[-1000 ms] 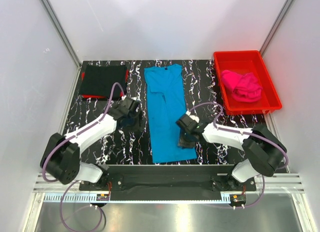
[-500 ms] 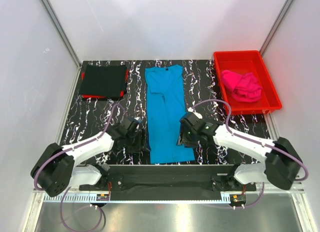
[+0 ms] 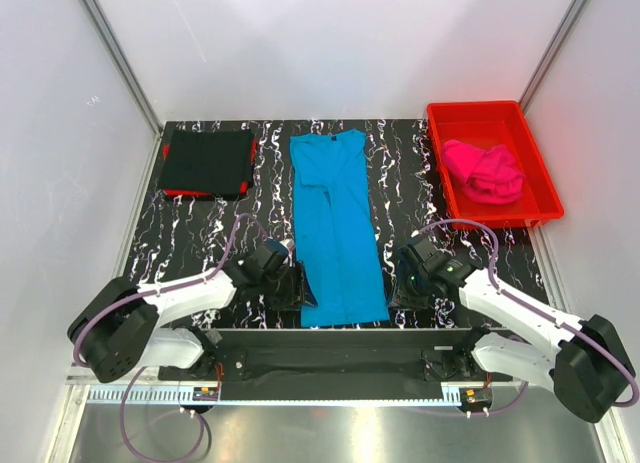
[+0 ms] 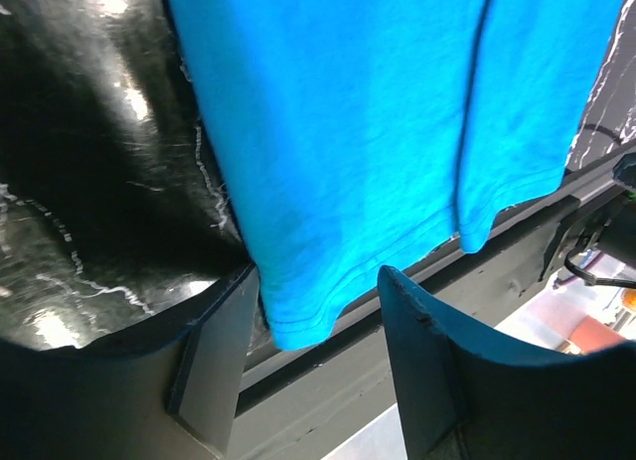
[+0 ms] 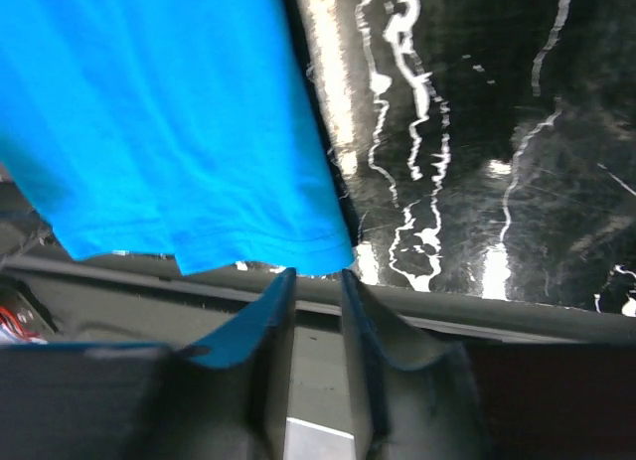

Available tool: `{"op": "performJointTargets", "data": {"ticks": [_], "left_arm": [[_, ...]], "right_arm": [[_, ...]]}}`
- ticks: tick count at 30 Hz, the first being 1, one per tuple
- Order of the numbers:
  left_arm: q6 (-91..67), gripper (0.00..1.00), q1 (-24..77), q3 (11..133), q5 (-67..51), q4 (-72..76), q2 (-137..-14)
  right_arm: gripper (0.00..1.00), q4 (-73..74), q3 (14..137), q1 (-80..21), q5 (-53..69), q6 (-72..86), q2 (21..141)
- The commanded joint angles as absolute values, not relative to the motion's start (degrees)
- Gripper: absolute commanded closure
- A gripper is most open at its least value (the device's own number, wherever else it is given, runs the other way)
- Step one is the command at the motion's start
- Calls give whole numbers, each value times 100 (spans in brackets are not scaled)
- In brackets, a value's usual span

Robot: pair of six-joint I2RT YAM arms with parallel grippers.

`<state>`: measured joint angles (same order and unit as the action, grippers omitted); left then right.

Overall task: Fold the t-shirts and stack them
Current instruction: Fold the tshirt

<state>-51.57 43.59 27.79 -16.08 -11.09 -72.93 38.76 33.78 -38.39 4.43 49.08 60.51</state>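
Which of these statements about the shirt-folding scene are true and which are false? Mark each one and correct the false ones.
1. The turquoise shirt lies spread out lengthwise in the middle of the table. True.
2. The pink shirt lies flat on the table. False: it sits bunched up inside the red bin at the far right.
3. The black shirt is folded flat at the far left corner. True.
4. The left gripper is shut, far from the turquoise shirt. False: its jaws stand open on either side of that shirt's near left corner.
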Motion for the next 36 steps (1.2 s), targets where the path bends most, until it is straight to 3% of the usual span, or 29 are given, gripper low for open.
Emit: {"op": "performJointTargets", "data": {"ticks": [1, 5, 7, 20, 22, 24, 27, 30, 36], "left_arm": [[-5238, 44, 4430, 2585, -1196, -1248, -7506], [-5273, 50, 4430, 2575, -1151, -1353, -7541], [-5238, 58, 4430, 2610, -1073, -1485, -7576], [-5054, 81, 4412, 2979, -360, -2531, -7603], [-5080, 81, 4403, 2962, -413, -2540, -7568], [-5141, 76, 4403, 2918, -509, -2488, -7454], [-5212, 52, 4403, 2848, -545, -2531, -7156], [-5186, 42, 4403, 2830, -667, -2566, -6848], [-5431, 39, 4412, 2471, -1212, -2110, -6451]], "right_arm": [[73, 3718, 3585, -3823, 721, 4615, 5985], [84, 3648, 3577, -3823, 834, 4500, 6275], [88, 3377, 3403, -3823, 975, 4613, 6468], [89, 3410, 3102, -3823, 676, 4887, 6654], [89, 3349, 3085, -3823, 729, 4913, 6618], [88, 3331, 3006, -3823, 765, 4974, 6583], [80, 3366, 2945, -3823, 756, 5027, 6434], [69, 3524, 3119, -3823, 659, 4896, 6311], [60, 3551, 3261, -3823, 835, 4658, 6530]]}}
